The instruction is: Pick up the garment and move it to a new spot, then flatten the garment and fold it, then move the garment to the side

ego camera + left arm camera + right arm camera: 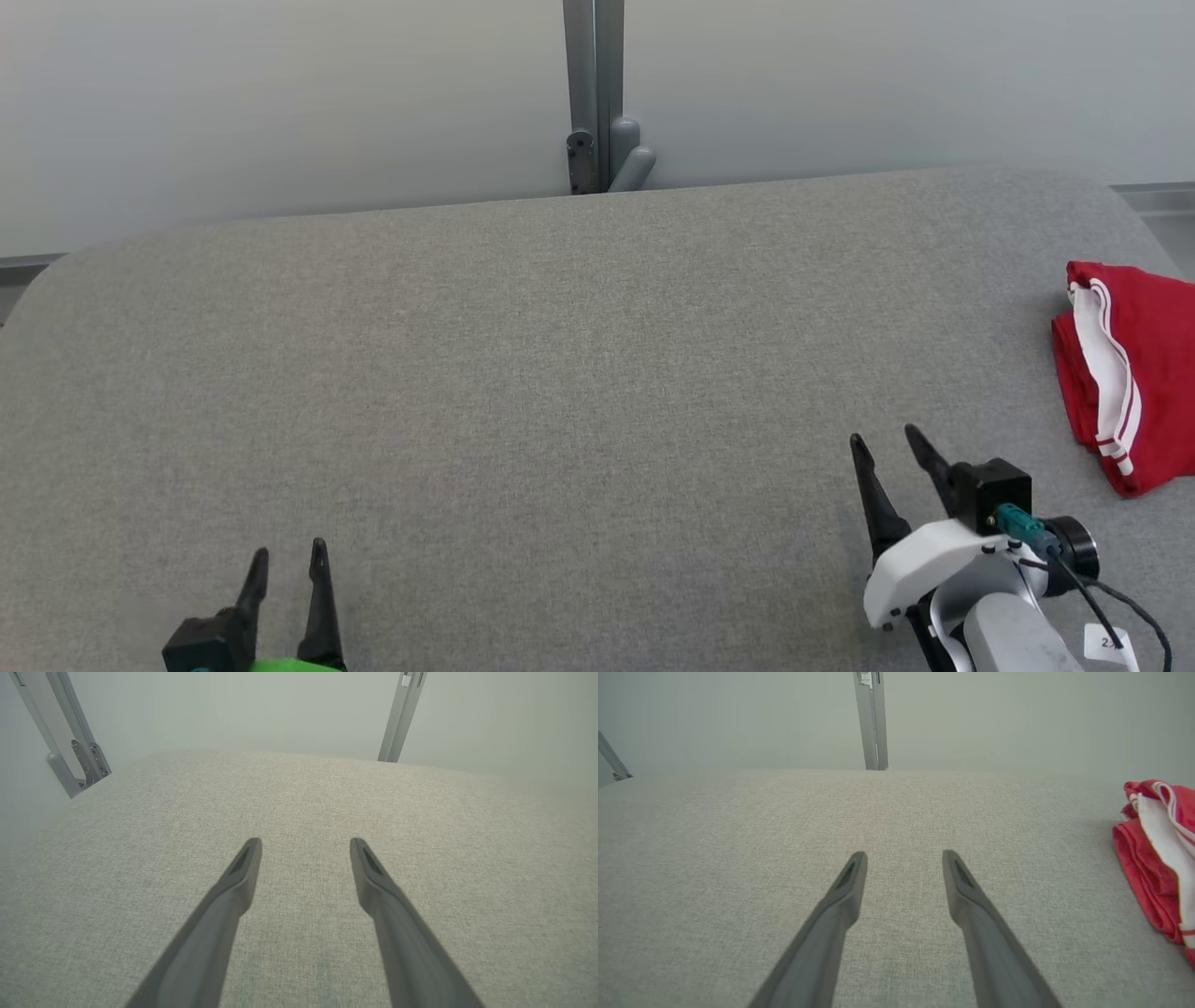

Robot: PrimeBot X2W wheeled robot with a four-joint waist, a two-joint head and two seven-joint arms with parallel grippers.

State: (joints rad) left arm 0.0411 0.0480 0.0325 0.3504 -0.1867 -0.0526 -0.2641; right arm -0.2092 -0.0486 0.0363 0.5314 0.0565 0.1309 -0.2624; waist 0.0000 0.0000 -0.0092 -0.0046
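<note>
The garment, red with broad white bands and thin red stripes, lies at the far right edge of the desk, partly cut off by the border of the head view. It sits as a compact, layered bundle rather than spread flat, with a doubled red edge turned toward the desk's middle. I judge it either folded and already set aside, or bunched and waiting for its first lift; I cannot decide which from here. If the first, the work is done and I only need to keep off. If the second, everything is ahead: lift, carry to the open middle, flatten, fold, shift aside. My right claw hovers near the garment, to its left and a little nearer me, clear of the cloth, fingers spread and grasping nothing. My left claw is well apart from it at the lower left, likewise released and holding nothing. The desk wears a grey woven fabric cover, smooth and unwrinkled, with rounded far corners and plenty of room across its middle. Behind it stands a pale grey-green wall, matte and plain, split by a grey metal post with a small bracket at its foot, just beyond the desk's far edge.
</note>
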